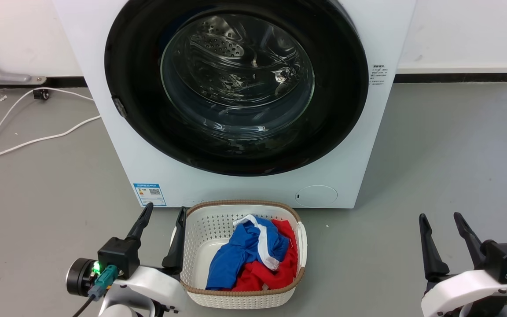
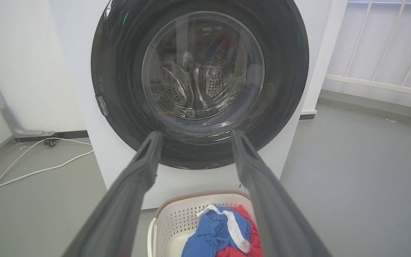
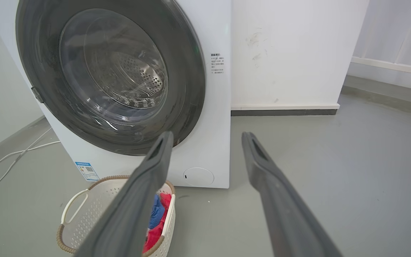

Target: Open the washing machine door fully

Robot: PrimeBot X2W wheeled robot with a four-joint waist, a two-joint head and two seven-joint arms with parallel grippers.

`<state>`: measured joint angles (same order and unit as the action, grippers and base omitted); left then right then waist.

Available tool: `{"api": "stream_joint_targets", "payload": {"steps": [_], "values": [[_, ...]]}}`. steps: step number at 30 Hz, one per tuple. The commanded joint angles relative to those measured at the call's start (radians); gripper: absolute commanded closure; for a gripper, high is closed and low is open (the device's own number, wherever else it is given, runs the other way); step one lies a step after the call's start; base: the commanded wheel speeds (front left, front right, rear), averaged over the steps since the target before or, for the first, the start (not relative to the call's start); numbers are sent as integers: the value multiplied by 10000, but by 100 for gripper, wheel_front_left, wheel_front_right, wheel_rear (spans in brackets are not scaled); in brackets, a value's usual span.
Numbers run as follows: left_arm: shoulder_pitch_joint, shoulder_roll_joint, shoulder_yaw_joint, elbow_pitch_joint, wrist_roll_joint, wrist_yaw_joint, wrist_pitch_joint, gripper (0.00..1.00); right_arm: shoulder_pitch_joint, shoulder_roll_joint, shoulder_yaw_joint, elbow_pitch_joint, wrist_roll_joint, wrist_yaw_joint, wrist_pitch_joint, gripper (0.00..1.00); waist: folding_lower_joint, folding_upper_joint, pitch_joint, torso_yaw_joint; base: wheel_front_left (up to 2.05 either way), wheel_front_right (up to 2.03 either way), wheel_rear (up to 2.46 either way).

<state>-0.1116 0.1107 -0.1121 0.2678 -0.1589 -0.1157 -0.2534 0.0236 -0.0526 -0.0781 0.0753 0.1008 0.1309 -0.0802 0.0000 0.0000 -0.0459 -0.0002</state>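
Lower left of head view: left end effector [image 1: 166,207], fingers spread apart, nothing held between them. Its inner finger overlaps the left rim of the basket [image 1: 244,203] in the frame (contact or not: cannot tell).

Lower right of head view: right end effector [image 1: 439,215], fingers likewise spread, gripping nothing, over bare grey floor [image 1: 447,154], well apart from the basket.

Bottom centre: the basket is white, perforated, with a brown rim. Inside it a blue garment [image 1: 240,251] lies over a red garment [image 1: 275,273].

Just behind the basket: the white washing machine [image 1: 236,189], with a blue label at its lower left and a round cover at its lower right.

Upper centre: washing machine door [image 1: 238,83], a glossy black ring around clear glass, lying flush against the machine front (closed). The perforated steel drum shows through the glass. A small grey tab sits on the door's left edge. Neither end effector touches the door.

Left edge, far: white cable [image 1: 38,141] on the floor.
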Motion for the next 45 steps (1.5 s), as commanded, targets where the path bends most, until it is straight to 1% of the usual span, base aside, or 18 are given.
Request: {"api": "stream_joint_targets", "payload": {"steps": [1,5,31,32,33,35,37,38,40,41,45], "values": [[-131,-31,24,-7,172,-33,-70,0,-49,35,20,17,-157,-3,-88,0,0,0,-2,1,0,0,0],[-121,-57,64,52,371,-33,-145,0,-15,37,63,66,-361,-3,-130,0,0,0,-22,7,0,0,0],[-229,-166,359,488,18,-43,-122,0,-33,38,57,319,121,-3,-215,1,0,0,35,-14,0,0,0],[-239,-172,355,485,21,-45,-122,0,-42,37,38,324,180,-3,-216,64,0,0,38,-12,0,0,0],[-244,-182,350,479,31,-45,-122,0,-51,37,27,337,281,-3,-211,100,0,0,44,-11,0,0,0],[-239,-193,371,465,39,-45,-122,0,-66,37,-5,378,587,-3,-182,100,0,0,57,-11,0,0,0],[-232,-205,387,458,36,-46,-122,0,-87,35,-102,493,1555,-3,-122,100,0,0,71,-7,0,0,0],[-235,-209,395,451,41,-46,-122,0,-113,35,-152,619,2430,-1,-62,100,0,0,79,-3,0,0,0],[-233,-215,418,433,41,-43,-122,0,-245,37,-132,848,4562,-1,87,100,0,0,95,3,0,0,0],[-228,-217,435,420,42,-35,-122,0,-297,35,-156,934,5391,-1,118,100,0,0,107,2,0,0,0],[-215,-262,469,374,16,-6,-122,0,-556,28,-413,1440,9478,-1,351,100,0,0,156,14,0,0,0]]}}
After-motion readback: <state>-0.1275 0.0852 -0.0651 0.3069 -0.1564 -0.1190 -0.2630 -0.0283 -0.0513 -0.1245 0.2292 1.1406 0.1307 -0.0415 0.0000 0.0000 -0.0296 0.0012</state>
